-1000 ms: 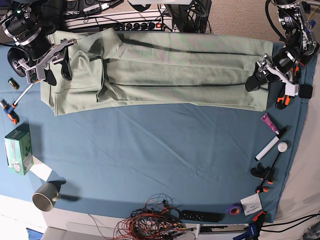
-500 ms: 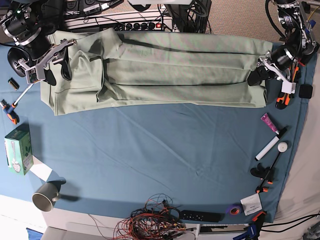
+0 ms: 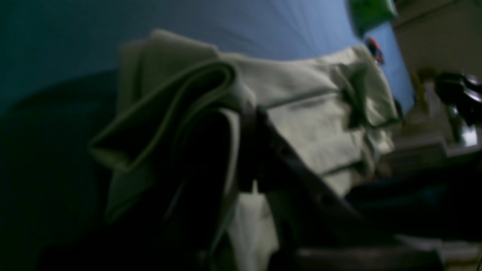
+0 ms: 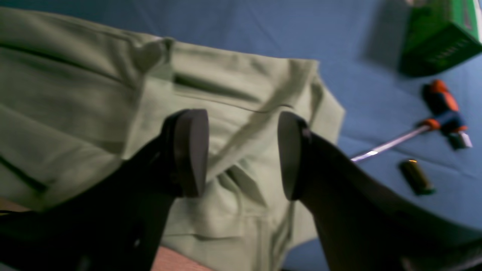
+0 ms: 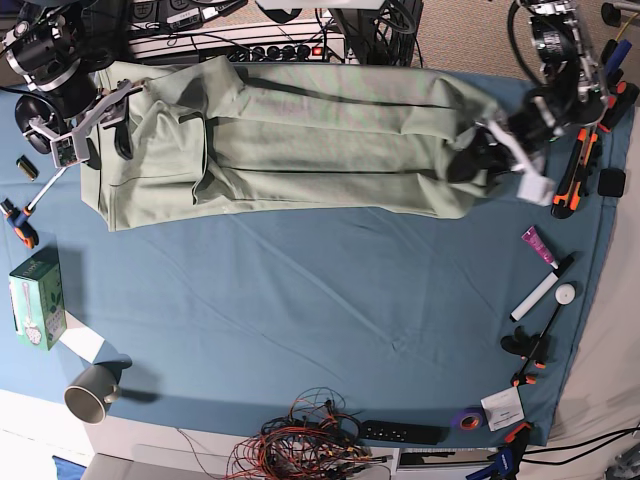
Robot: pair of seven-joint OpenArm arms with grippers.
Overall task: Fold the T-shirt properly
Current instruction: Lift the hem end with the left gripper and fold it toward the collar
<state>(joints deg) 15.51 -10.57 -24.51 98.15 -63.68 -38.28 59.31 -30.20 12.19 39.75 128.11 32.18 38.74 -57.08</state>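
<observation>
The pale sage-green T-shirt [image 5: 320,140] lies stretched across the far side of the blue table cloth [image 5: 300,300]. My left gripper [image 5: 472,158] is shut on the shirt's right end and holds it lifted and bunched. The left wrist view is blurred but shows folded layers of the shirt [image 3: 301,113] pinched in the gripper [image 3: 244,128]. My right gripper [image 5: 108,140] is open above the shirt's left end. In the right wrist view its pads [image 4: 192,150] stand apart over the shirt [image 4: 75,94] and hold nothing.
A green box [image 5: 38,298], a screwdriver [image 5: 20,215] and a mug [image 5: 92,392] are at the left edge. A pink tube [image 5: 537,244], a marker [image 5: 540,290] and orange clamps [image 5: 575,180] are at the right. Tangled wires [image 5: 300,440] lie at the front.
My left gripper has moved left in the base view with the shirt's right end, lifting and bunching it. The right gripper has hardly moved.
</observation>
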